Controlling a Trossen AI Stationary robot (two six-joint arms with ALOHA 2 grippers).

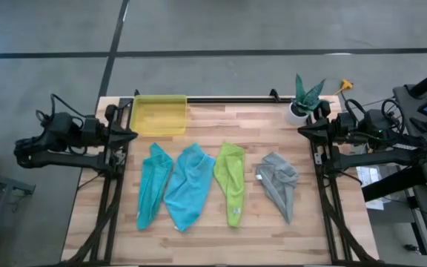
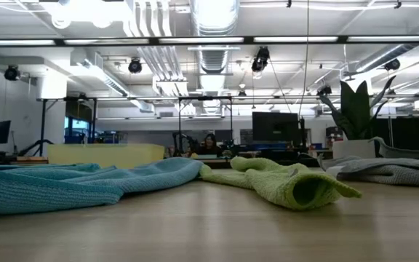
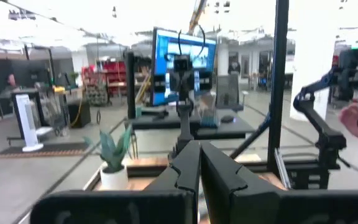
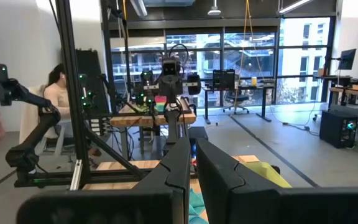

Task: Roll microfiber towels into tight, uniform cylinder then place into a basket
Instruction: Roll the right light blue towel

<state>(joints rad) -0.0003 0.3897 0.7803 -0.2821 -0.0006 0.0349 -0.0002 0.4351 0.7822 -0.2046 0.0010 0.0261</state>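
Your left claw (image 1: 130, 134) at nine o'clock and right claw (image 1: 304, 130) at three sit clenched and empty; four towels (image 1: 190, 183) lie unrolled on the tabletop (image 1: 221, 237), basket (image 1: 159, 116) at eleven.

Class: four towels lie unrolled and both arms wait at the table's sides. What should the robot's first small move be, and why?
Probably swing the left gripper over the teal towel: it lies nearest, flat and unrolled, and the basket holds nothing yet.
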